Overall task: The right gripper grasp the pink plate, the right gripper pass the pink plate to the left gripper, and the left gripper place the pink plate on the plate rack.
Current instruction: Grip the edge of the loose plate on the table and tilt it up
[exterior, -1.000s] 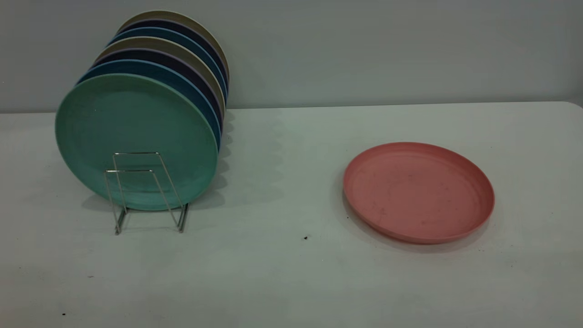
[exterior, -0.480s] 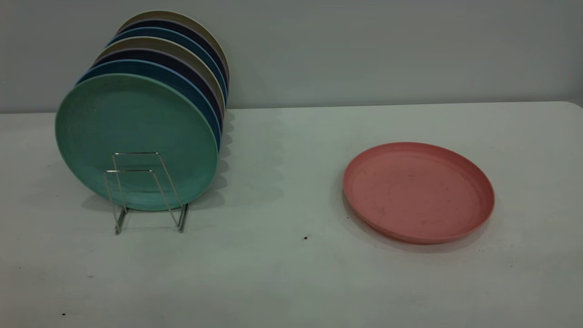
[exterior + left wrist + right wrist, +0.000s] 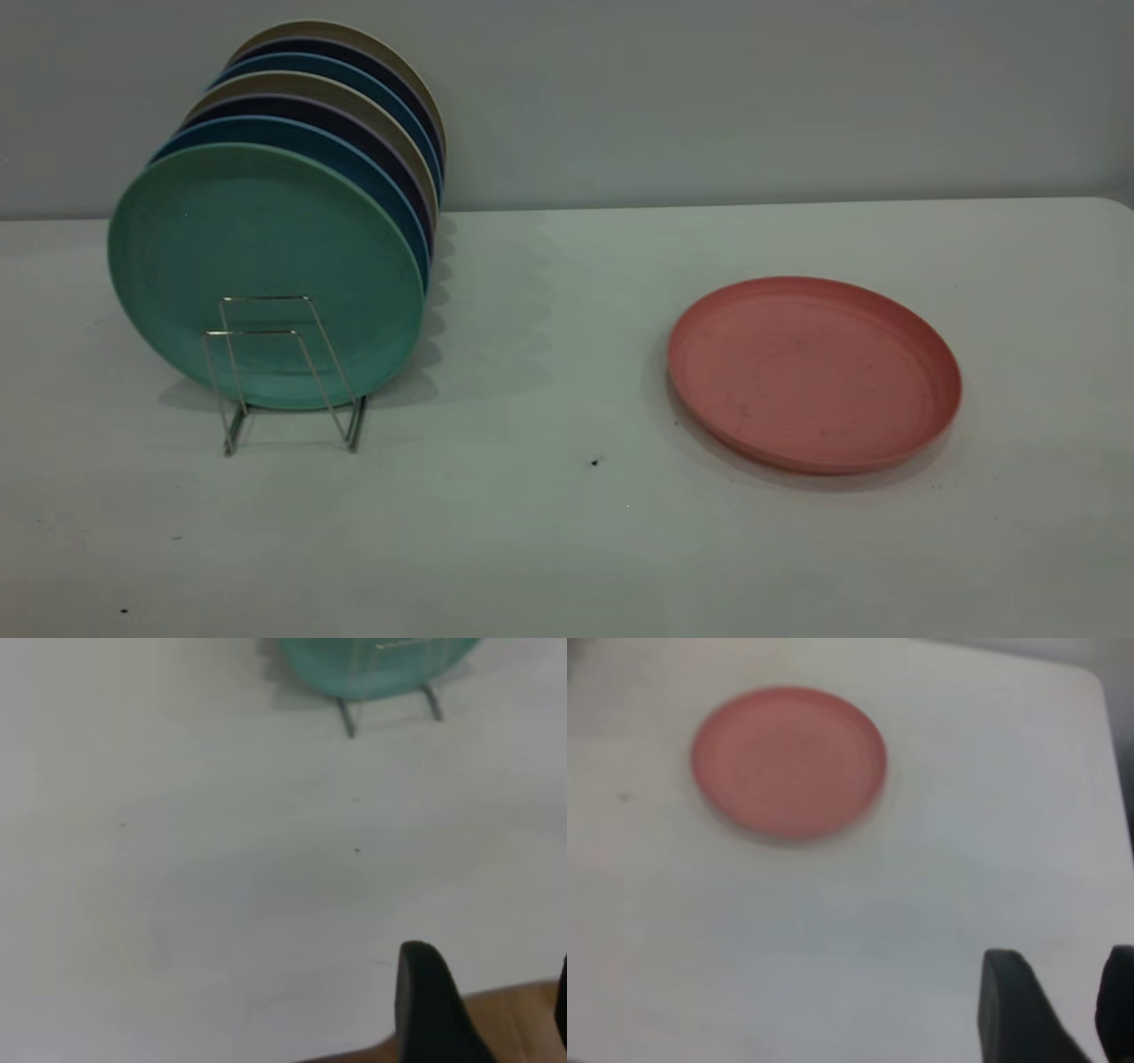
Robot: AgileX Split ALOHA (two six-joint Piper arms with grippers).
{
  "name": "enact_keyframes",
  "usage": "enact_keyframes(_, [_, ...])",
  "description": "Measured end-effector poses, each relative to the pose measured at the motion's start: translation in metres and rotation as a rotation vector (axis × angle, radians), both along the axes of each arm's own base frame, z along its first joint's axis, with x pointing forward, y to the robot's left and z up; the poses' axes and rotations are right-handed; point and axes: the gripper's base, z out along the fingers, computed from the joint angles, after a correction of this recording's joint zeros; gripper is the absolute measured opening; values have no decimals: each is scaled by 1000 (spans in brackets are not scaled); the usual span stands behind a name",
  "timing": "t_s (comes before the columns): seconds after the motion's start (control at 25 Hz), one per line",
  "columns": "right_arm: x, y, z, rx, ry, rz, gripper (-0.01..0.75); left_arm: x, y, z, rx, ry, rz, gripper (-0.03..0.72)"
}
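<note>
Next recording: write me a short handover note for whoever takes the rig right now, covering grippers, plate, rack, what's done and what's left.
Right gripper: open, empty, over bare table, away from the pink plate.
Left gripper: open, empty, near the table edge, facing the plate rack.
Pink plate: flat on the table, right side, untouched.
Plate rack: left side, holding a row of upright plates, green plate frontmost; two front wire loops free.
Done: nothing.
Left: right grasp, handover to left, place in rack.

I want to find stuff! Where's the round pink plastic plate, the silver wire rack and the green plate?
Round pink plastic plate (image 3: 813,372), exterior view, middle.
Silver wire rack (image 3: 266,299), exterior view, top loop.
Green plate (image 3: 257,239), exterior view, face.
</note>
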Motion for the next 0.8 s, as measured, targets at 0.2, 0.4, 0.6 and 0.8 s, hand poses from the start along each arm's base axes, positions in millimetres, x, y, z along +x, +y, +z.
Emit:
enact_keyframes(0.2, [42, 13, 3, 82, 108, 86, 281, 39, -11, 5, -102, 74, -48, 377])
enact_keyframes(0.4, [86, 27, -7, 178, 249, 179, 299, 77, -22, 5, -201, 100, -110, 377])
enact_keyframes(0.6, [133, 38, -27, 289, 344, 208, 342, 112, -26, -5, -231, 157, -137, 406])
enact_keyframes(0.8, [177, 42, -59, 369, 411, 173, 375, 141, -33, -21, -297, 225, -164, 478])
